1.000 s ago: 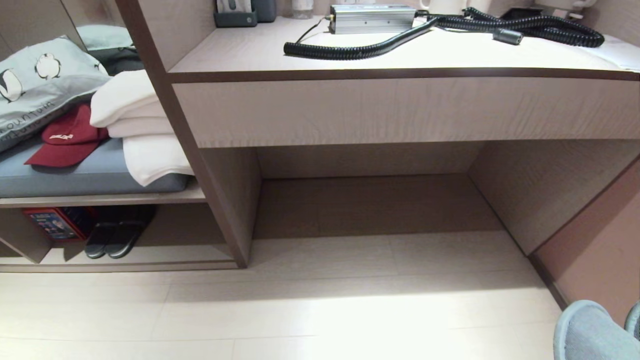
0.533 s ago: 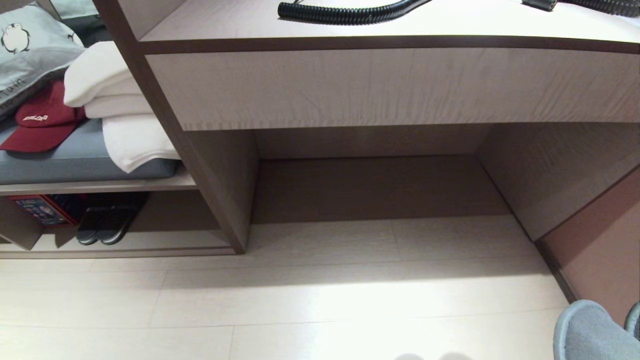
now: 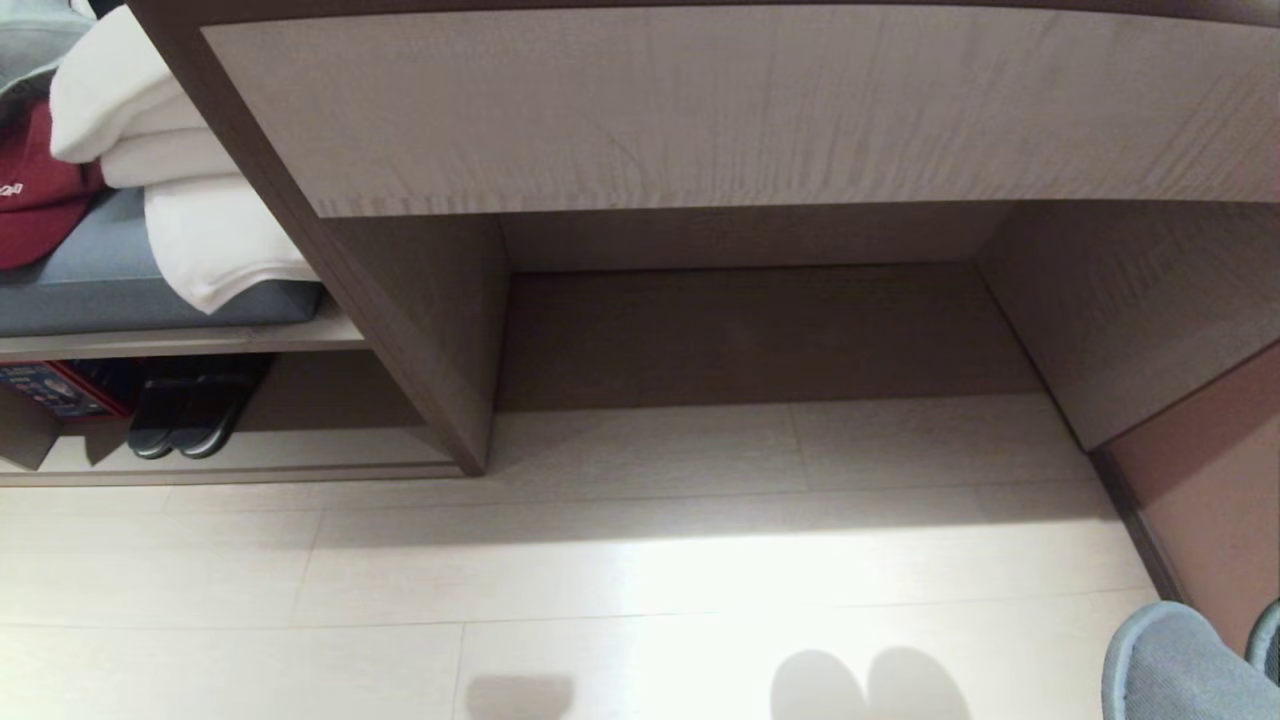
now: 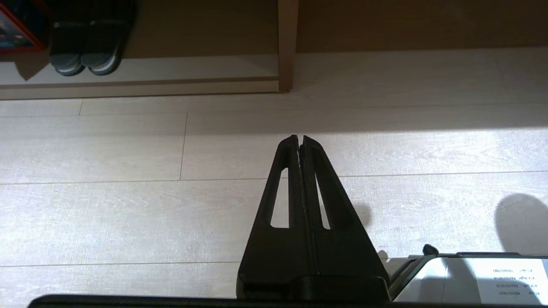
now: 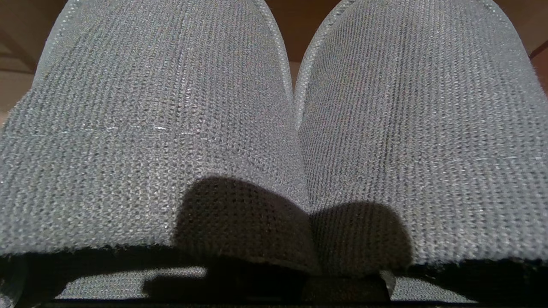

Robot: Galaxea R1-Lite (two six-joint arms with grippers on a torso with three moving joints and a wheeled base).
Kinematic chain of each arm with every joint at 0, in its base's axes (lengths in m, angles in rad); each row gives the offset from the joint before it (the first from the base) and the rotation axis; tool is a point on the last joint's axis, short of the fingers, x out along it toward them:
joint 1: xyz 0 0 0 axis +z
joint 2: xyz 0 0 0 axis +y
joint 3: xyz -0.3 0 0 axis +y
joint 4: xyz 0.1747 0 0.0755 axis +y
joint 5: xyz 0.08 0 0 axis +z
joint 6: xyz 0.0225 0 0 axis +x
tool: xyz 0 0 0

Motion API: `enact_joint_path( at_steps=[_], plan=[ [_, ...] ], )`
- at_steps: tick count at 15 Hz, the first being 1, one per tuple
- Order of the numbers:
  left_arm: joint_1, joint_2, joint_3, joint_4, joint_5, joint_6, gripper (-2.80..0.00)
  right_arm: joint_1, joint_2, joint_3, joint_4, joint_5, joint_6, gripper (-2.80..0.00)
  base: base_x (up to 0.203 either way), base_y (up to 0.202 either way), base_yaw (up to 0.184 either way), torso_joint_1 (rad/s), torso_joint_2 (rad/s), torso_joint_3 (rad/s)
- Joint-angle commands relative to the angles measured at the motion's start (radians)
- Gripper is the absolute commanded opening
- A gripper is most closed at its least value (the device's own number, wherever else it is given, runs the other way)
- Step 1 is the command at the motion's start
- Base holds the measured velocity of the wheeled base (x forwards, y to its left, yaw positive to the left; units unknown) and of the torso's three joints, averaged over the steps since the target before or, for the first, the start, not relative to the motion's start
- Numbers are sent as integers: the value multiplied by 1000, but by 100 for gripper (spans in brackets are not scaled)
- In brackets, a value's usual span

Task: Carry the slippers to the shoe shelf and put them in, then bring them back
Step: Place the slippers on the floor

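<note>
Camera view tilts lower; right tool (image 5: pixel 299 273) clamps the slippers (image 5: pixel 274 128), carry underway; shoe shelf (image 3: pixel 260 465) needs leftward approach.

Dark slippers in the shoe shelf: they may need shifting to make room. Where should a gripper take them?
Probably pinch the dark slippers where their near ends touch, coming in low from the open front of the shoe shelf. They lie side by side, ends outward, and the board above blocks a reach from overhead.

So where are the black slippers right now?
The black slippers sit side by side in the shoe shelf at the head view's lower left, beside a red box, under the cushion.
</note>
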Motion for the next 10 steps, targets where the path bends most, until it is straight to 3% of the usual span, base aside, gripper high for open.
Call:
enact_joint_path(
  at_steps=[1, 10],
  plan=[
    [0, 0, 2, 0, 1, -1, -280, 0, 1, 0, -1, 0, -2, -280, 0, 0, 0, 0, 4, -198],
    [0, 0, 2, 0, 1, -2, -280, 0, 0, 0, -1, 0, -10, -280, 0, 0, 0, 4, 3, -198]
  ],
)
